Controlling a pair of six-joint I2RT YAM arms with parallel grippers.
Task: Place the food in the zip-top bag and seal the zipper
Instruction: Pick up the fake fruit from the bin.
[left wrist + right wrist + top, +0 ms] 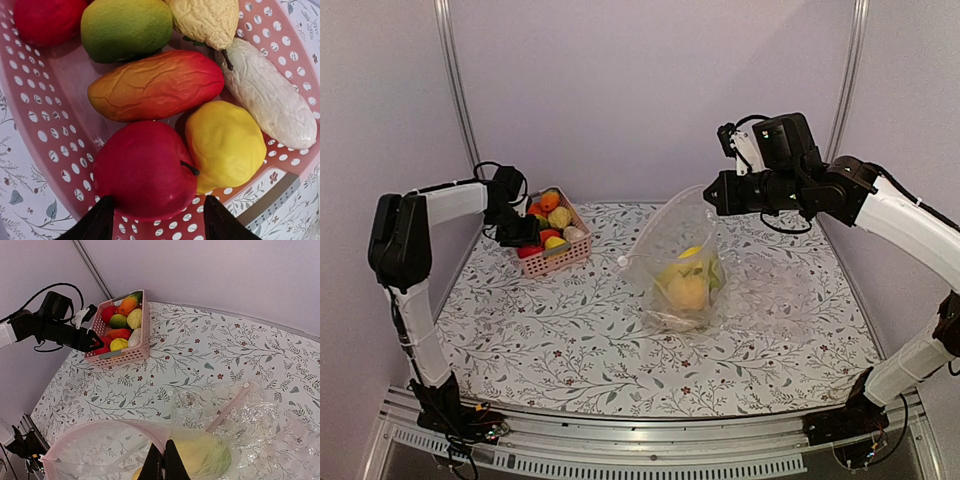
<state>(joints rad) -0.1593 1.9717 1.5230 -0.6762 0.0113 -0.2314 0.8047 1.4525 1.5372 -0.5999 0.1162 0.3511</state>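
My right gripper (pixel 164 462) is shut on the pale pink zipper (pixel 150 432) of the zip-top bag (pixel 670 250) and holds that rim up, so the mouth gapes toward the left. Yellow and greenish food (pixel 687 288) lies in the bag's bottom. My left gripper (pixel 157 226) is open, down in the pink basket (pixel 40 100). Its fingers flank the lower part of a red apple (pixel 145 170). Beside the apple lie a yellow fruit (pixel 225 145), an orange-red mango (pixel 155 85), a green fruit (pixel 125 27) and a whitish piece (pixel 270 95).
A larger, crinkled clear bag (pixel 265 425) lies flat on the flowered tablecloth to the right of the held bag. The basket (pixel 565 258) stands at the back left, near the wall and a metal post (pixel 455 90).
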